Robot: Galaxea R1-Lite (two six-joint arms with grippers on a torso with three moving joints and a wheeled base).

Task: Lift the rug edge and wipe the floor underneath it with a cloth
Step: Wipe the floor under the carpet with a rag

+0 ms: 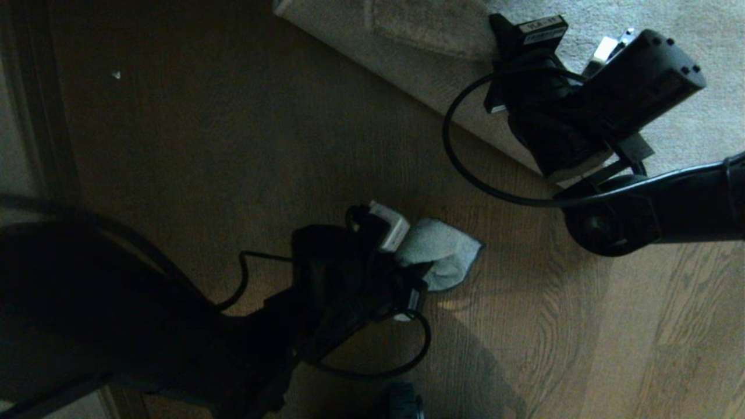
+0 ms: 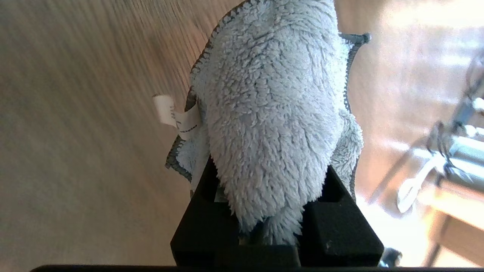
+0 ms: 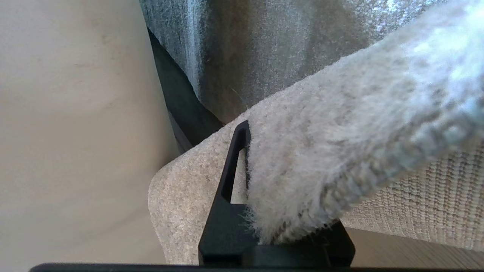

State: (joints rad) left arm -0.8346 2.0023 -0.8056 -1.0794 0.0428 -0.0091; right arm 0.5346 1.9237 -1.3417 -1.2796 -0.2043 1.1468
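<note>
The pale grey-blue cloth [image 1: 447, 255] is bunched in my left gripper [image 1: 419, 265], which is shut on it low over the brown plank floor [image 1: 233, 145], a little in front of the rug. In the left wrist view the fluffy cloth [image 2: 272, 94] fills the gap of the left gripper [image 2: 268, 181] and its white tag sticks out sideways. The rug edge [image 1: 407, 93] runs diagonally at the upper right. My right gripper [image 1: 567, 169] is shut on the rug edge [image 3: 340, 143] and holds it raised, so the paler woven backing [image 3: 435, 189] shows. One black finger [image 3: 232, 166] shows; the pile hides the other.
A dark baseboard and a pale wall [image 1: 35, 116] run along the left. A small white speck [image 1: 116, 74] lies on the planks. Black cables loop off both wrists. Blurred cables and equipment show beyond the cloth. A dark wheel [image 1: 401, 401] sits at the lower edge.
</note>
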